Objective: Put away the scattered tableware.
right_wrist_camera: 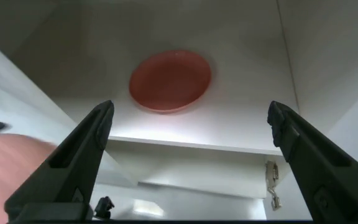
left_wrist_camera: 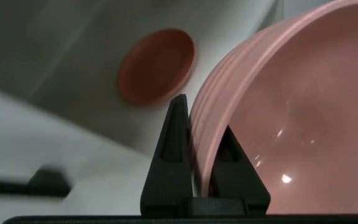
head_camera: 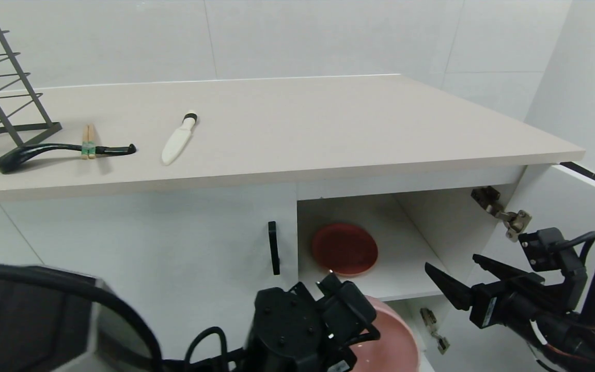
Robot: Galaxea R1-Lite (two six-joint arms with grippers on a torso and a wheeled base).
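Stowage of tableware into an open lower cupboard. The pink bowl (left_wrist_camera: 291, 106) is pinched by its rim in the left gripper (left_wrist_camera: 204, 121), with one finger set outside the wall and one inside. This grip is judged to suit carrying the bowl edge-first into the cupboard. The bowl is held low, in front of and below the front edge of the cupboard shelf (head_camera: 406, 271). A red plate (head_camera: 345, 249) is already laid flat toward the left side of that shelf, and the bare space beside it is judged a likely place for the bowl. The right gripper (head_camera: 451, 262) is held before the opening on the hinge side, its jaws spread wide with nothing between them. It is probably kept there clear of the left arm's path. On the countertop (head_camera: 328, 129) a white knife (head_camera: 178, 139), a black ladle (head_camera: 44, 151) and a pair of chopsticks (head_camera: 88, 142) are left lying near a wire rack (head_camera: 3, 82), not yet put away.

The countertop layout is read from the head view, where the pinch itself is hidden behind the wrist. The finger placement on the rim is supplied by the left wrist view. From the right wrist view the shelf is seen straight on, and a lower compartment beneath it is revealed.
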